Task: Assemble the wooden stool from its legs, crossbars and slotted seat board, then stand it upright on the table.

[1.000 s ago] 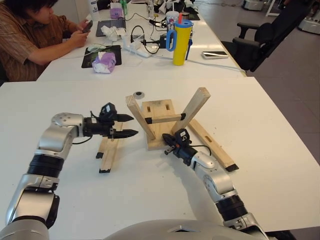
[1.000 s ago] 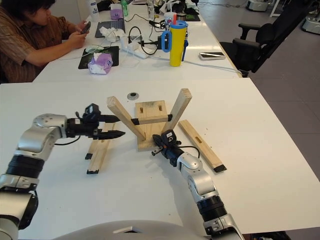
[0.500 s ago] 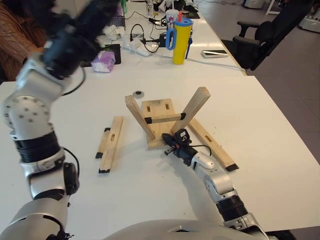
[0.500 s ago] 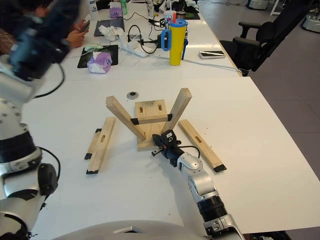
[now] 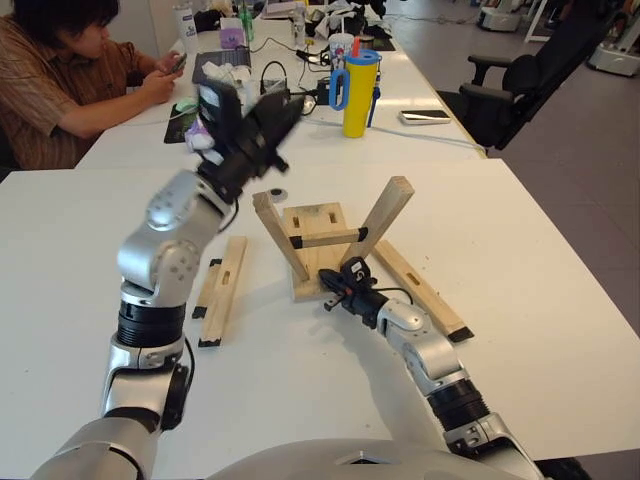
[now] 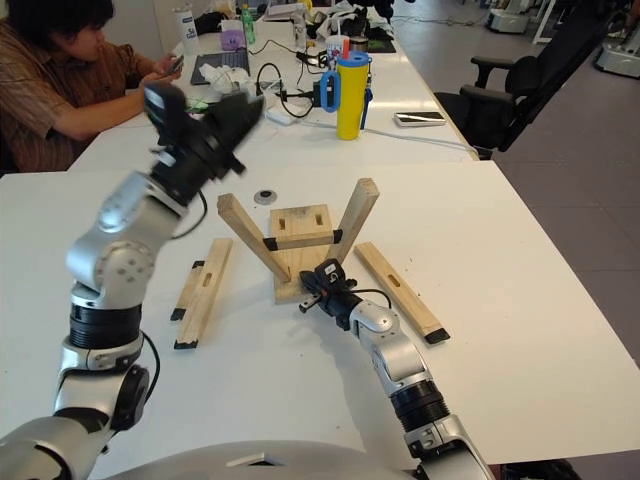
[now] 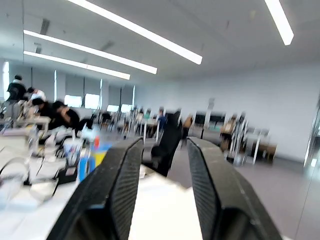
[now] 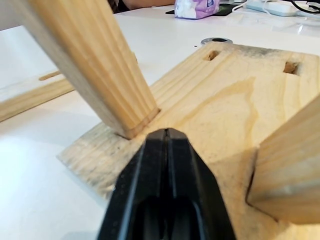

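Observation:
The slotted seat board (image 5: 322,216) lies flat on the white table. Two legs (image 5: 278,232) (image 5: 385,215) stand in it, splayed like a V and joined by a thin crossbar (image 5: 330,238). My right gripper (image 5: 335,291) is shut, its tip resting on the board's near edge between the two legs; the wrist view shows its closed fingertips (image 8: 166,136) on the wood. A loose slotted piece (image 5: 222,288) lies left of the board, another (image 5: 420,290) right of it. My left gripper (image 5: 280,108) is raised high above the table's middle, open and holding nothing (image 7: 165,145).
A small round disc (image 5: 277,192) lies just behind the seat board. On the table beyond stand a yellow bottle (image 5: 358,92), cables and other clutter. The table's right edge (image 5: 560,250) runs well clear of the right-hand loose piece.
My left arm has swung up from beside the left loose piece to high over the middle of the table. The right gripper and the stool parts have stayed put.

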You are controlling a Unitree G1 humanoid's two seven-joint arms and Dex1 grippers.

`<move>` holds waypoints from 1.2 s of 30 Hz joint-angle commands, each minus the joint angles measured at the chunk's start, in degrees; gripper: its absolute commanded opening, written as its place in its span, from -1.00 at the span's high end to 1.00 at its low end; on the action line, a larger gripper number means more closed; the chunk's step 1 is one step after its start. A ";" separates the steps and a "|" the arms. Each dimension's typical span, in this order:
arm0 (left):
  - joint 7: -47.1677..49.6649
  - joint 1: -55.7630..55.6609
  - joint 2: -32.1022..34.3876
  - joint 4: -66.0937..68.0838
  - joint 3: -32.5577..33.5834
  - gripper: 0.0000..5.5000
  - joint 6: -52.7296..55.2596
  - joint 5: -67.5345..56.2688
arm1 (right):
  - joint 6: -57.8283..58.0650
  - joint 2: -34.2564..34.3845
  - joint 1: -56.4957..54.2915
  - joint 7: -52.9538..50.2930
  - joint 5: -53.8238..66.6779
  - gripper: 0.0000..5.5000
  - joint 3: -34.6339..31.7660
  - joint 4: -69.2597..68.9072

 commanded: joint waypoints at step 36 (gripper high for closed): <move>-29.45 17.76 15.93 -1.68 -29.56 0.40 18.85 8.72 | -1.45 -21.23 -17.85 22.27 10.85 1.00 -16.99 4.45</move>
